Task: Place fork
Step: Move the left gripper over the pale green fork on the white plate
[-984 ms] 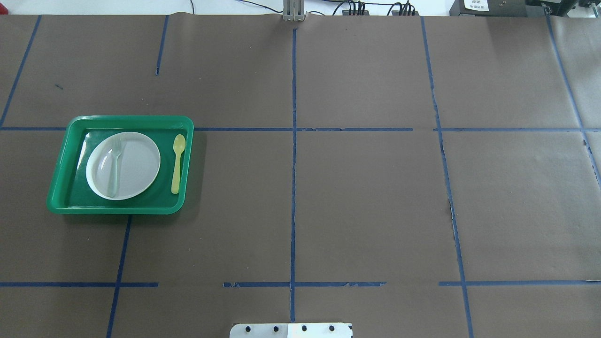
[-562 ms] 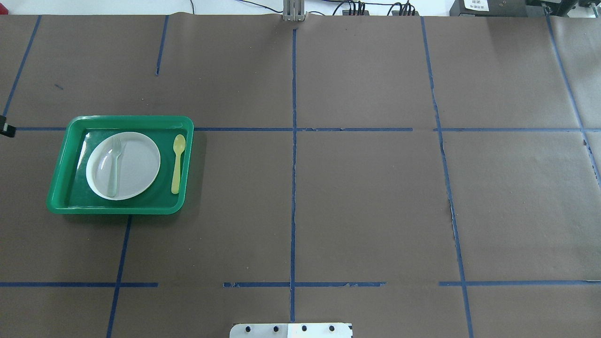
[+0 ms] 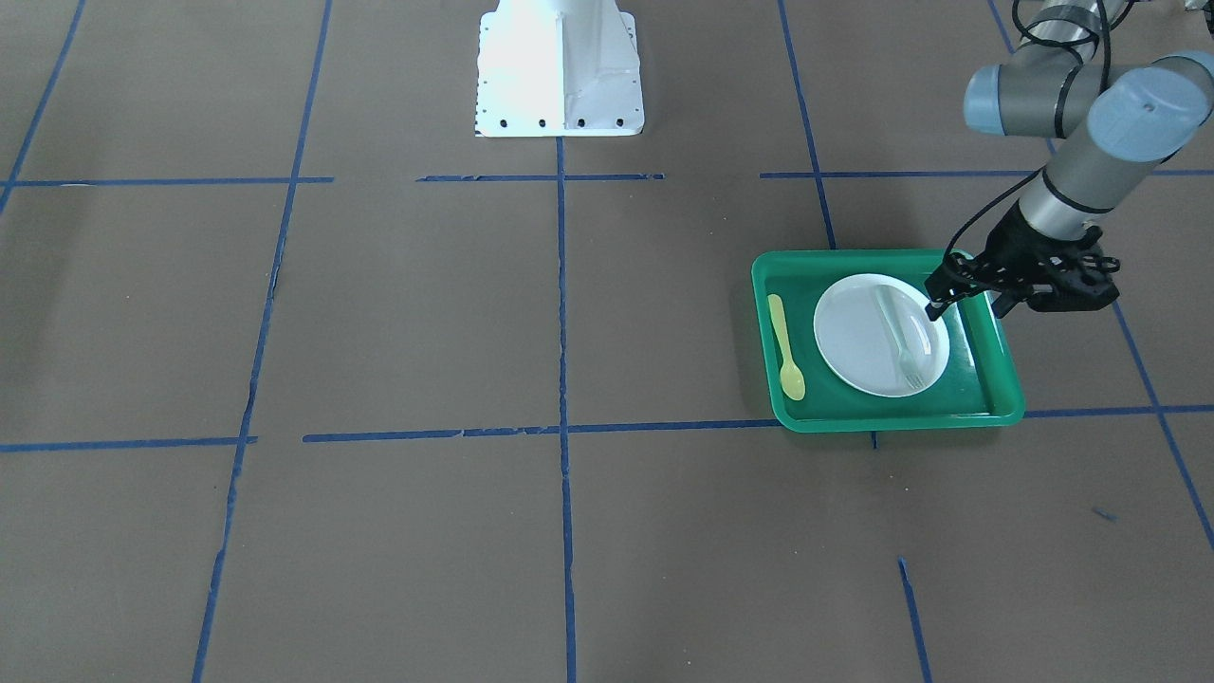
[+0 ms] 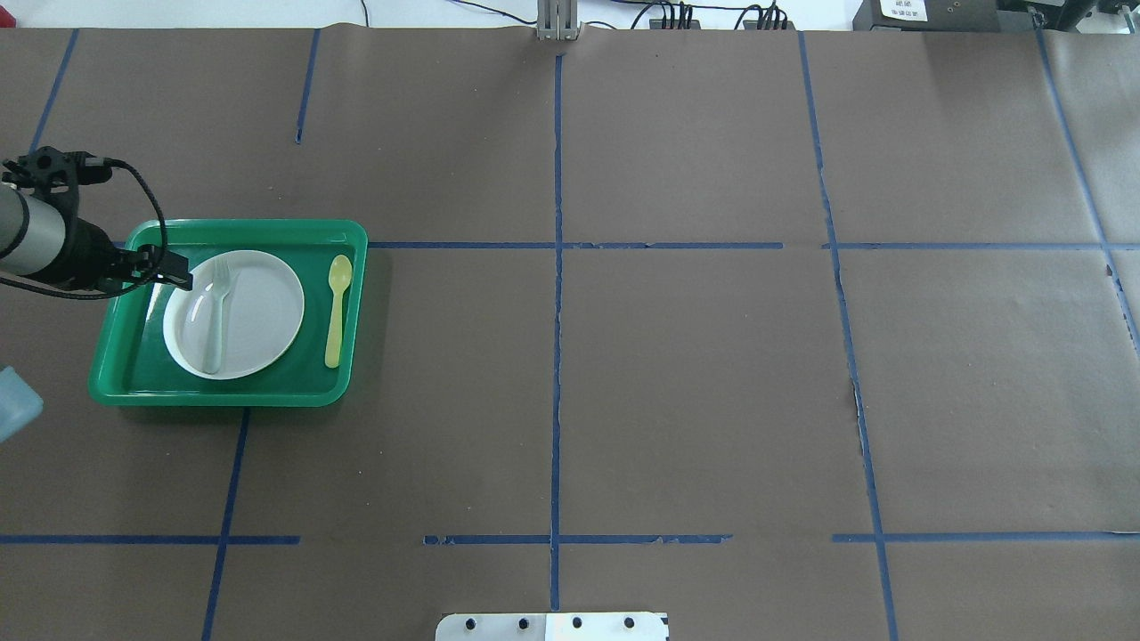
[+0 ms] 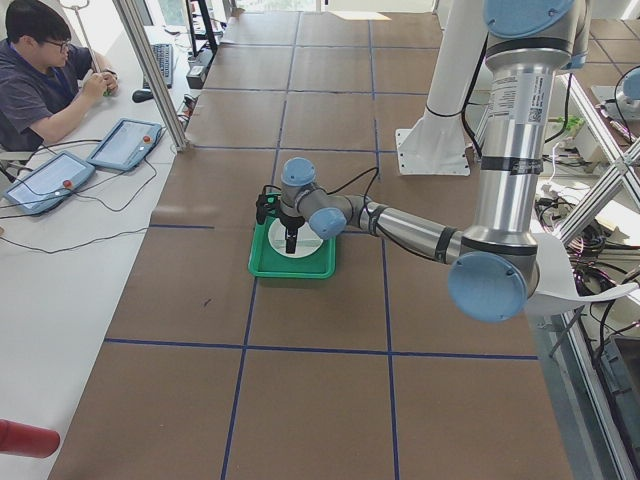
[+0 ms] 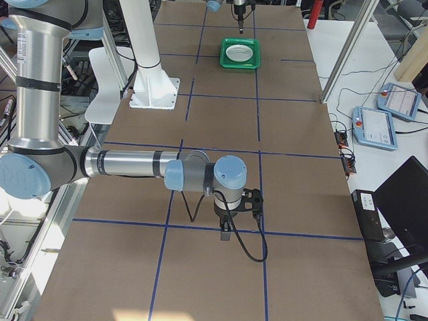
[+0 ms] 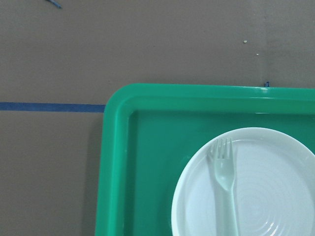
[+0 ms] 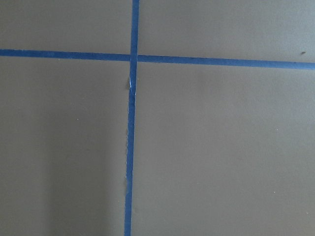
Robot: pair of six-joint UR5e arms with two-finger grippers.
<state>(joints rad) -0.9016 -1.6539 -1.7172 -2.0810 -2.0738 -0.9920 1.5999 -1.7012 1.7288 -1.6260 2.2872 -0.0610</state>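
Through the left wrist camera the fork [image 7: 225, 177] loses its handle past the bottom edge, and the plate [image 7: 275, 191] and tray [image 7: 118, 172] are cropped at the bottom and right. From across the counter [image 3: 379, 313], one of the left fingers [image 3: 935, 305] covers a bit of the plate's rim. From the end on the robot's right the fork is too small to pick out, and the left fingers are just a small dark shape: apart or together, I can't say.

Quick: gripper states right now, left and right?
Left gripper: open, holding nothing; the fork lies on the plate.
Right gripper: open or closed cannot be told, seen only from the side view; holding nothing.
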